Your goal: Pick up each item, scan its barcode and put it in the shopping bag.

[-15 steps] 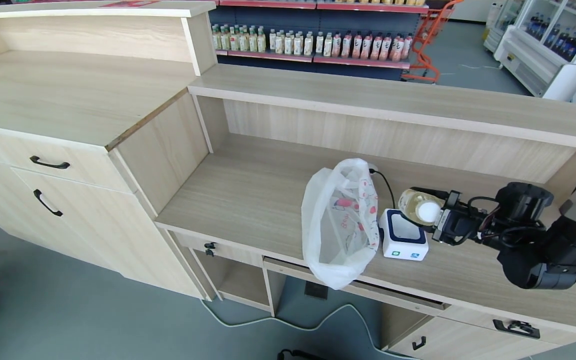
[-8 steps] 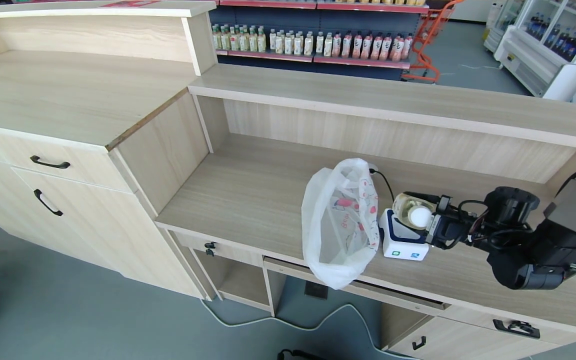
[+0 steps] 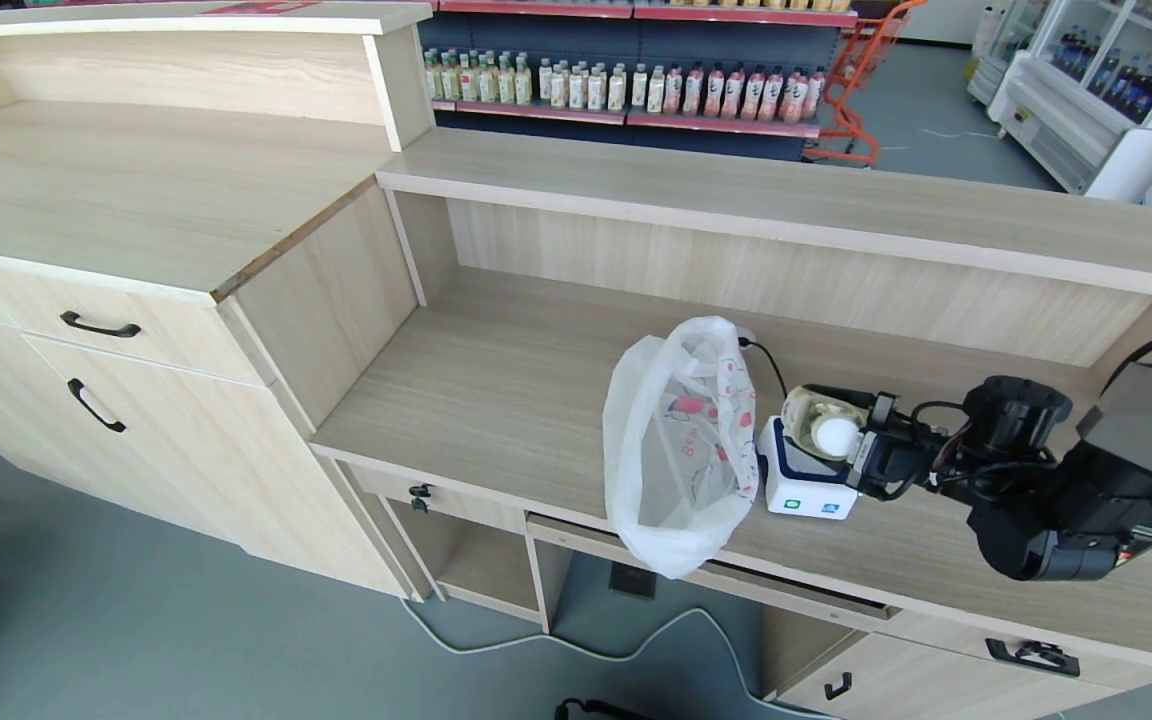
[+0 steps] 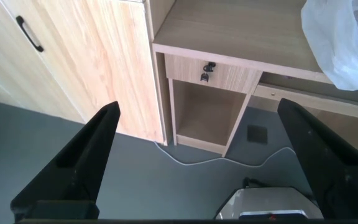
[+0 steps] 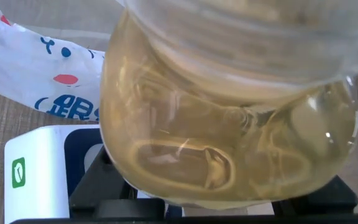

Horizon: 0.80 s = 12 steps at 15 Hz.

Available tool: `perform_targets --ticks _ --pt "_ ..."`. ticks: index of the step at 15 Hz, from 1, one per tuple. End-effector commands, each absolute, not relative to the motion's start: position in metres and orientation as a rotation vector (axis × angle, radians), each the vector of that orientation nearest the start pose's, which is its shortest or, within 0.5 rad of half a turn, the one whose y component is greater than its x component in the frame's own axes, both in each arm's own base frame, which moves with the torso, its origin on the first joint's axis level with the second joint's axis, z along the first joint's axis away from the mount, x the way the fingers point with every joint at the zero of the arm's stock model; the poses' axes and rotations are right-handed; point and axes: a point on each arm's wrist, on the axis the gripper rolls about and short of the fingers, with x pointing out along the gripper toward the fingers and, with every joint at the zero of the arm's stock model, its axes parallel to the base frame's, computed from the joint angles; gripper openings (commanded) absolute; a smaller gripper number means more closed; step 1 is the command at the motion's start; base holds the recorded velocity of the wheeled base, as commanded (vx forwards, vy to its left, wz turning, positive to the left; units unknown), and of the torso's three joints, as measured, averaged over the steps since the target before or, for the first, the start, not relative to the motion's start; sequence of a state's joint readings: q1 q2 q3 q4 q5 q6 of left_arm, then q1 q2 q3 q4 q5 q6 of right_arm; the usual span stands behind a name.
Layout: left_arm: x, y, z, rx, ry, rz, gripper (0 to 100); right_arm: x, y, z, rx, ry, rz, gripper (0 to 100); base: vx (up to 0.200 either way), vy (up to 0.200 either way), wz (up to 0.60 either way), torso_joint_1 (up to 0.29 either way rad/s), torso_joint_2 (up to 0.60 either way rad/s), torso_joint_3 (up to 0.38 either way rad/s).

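— Where's the bottle [image 3: 804,410]?
— Pinched in the right gripper [image 3: 824,426]. It's clear, with pale yellow liquid and a white cap, held directly over the white barcode scanner [image 3: 804,492] on the counter [image 3: 516,400].
— And the shopping bag [image 3: 681,450]?
— Just left of the scanner, mouth open, sagging over the counter's near edge.
— The left gripper [image 4: 197,109]?
— Fingers spread wide, holding nothing, above the floor in front of the counter's open cubby [image 4: 207,115].
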State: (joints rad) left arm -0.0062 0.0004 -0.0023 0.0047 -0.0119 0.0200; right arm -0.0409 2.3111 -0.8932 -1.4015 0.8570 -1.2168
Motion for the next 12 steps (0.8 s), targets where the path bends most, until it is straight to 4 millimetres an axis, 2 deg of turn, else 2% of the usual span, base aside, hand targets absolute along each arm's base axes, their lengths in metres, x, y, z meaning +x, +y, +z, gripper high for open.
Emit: perform_targets --ticks 1,3,4,6,7,8,9,10,12 --pt "-0.023 0.0 0.075 0.02 0.003 -0.018 100 0.398 0.004 0.067 -1.124 -0.492 0.716 0 0.0 0.0 0.0 0.0 0.0 0.0" --pt "-0.023 0.0 0.075 0.02 0.003 -0.018 100 0.393 0.005 0.093 -1.063 -0.508 0.705 0 0.0 0.0 0.0 0.0 0.0 0.0" --pt "-0.023 0.0 0.075 0.02 0.003 -0.018 100 0.38 0.005 0.126 -0.975 -0.519 0.697 0 0.0 0.0 0.0 0.0 0.0 0.0" --pt "-0.023 0.0 0.076 0.02 0.001 -0.018 100 0.341 0.003 0.188 -0.739 -0.472 0.678 0 0.0 0.0 0.0 0.0 0.0 0.0" --pt "-0.023 0.0 0.075 0.02 0.003 -0.018 100 0.322 -0.001 0.208 -0.624 -0.428 0.623 0 0.0 0.0 0.0 0.0 0.0 0.0" --pt "-0.023 0.0 0.075 0.02 0.003 -0.018 100 0.308 -0.005 0.219 -0.53 -0.398 0.571 0 0.0 0.0 0.0 0.0 0.0 0.0" --pt "-0.023 0.0 0.075 0.02 0.003 -0.018 100 0.284 -0.013 0.229 -0.324 -0.339 0.439 0 0.0 0.0 0.0 0.0 0.0 0.0" --pt "-0.023 0.0 0.075 0.02 0.003 -0.018 100 0.276 -0.02 0.225 -0.235 -0.3 0.35 0 0.0 0.0 0.0 0.0 0.0 0.0" --pt "-0.023 0.0 0.076 0.02 0.001 -0.018 100 0.261 -0.039 0.204 -0.189 -0.227 0.251 0 0.0 0.0 0.0 0.0 0.0 0.0"
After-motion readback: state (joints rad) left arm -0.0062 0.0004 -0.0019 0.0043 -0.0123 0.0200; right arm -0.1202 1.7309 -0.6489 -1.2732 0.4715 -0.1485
